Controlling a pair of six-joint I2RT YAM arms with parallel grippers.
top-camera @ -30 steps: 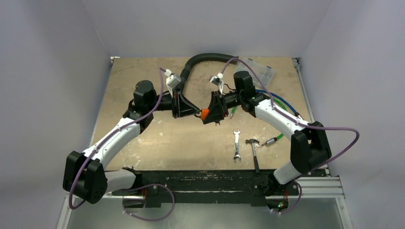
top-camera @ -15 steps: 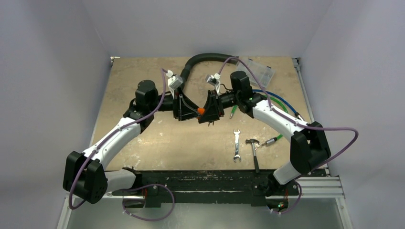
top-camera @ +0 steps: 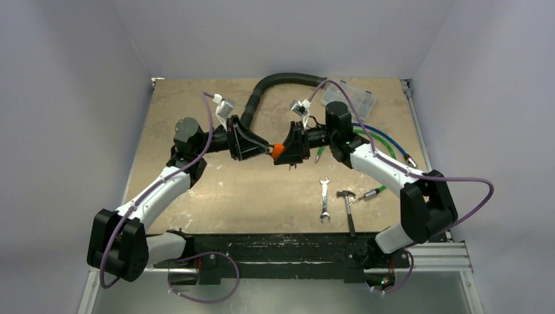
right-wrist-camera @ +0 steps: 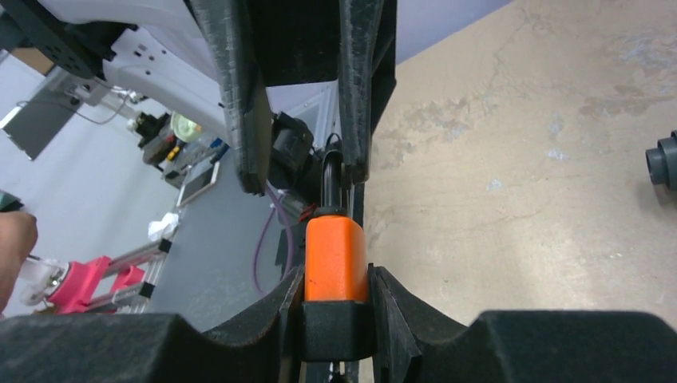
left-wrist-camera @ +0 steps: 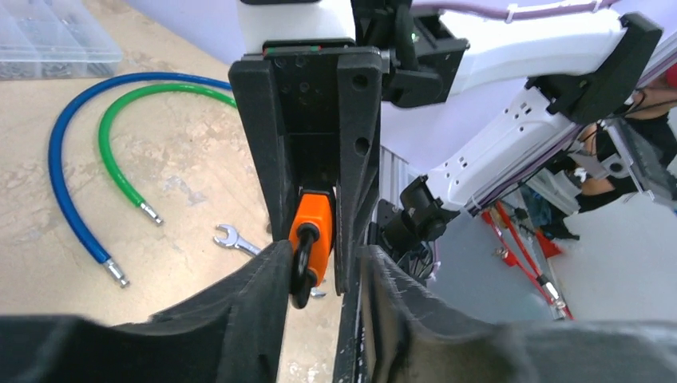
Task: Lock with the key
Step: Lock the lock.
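Note:
An orange padlock (top-camera: 279,149) hangs in the air above the middle of the table, its body clamped in my right gripper (top-camera: 285,150). The right wrist view shows the orange body (right-wrist-camera: 335,259) pinched between the fingers of that gripper (right-wrist-camera: 335,275), with its black shackle (right-wrist-camera: 330,179) pointing away. My left gripper (top-camera: 265,149) faces it from the left and is open. In the left wrist view its jaws (left-wrist-camera: 323,255) straddle the shackle (left-wrist-camera: 302,275), and one fingertip (left-wrist-camera: 275,255) touches it. I cannot make out the key in any view.
On the table near the front right lie a wrench (top-camera: 324,199), a hammer (top-camera: 348,209) and the metal end of the green cable. Blue and green cables (top-camera: 383,140), a clear parts box (top-camera: 357,97) and a thick black hose (top-camera: 275,82) sit at the back.
My left gripper has gone from shut to open at the padlock's shackle end. Its wrist has rolled and the arm has drawn slightly left. The right gripper still holds the padlock in about the same place.

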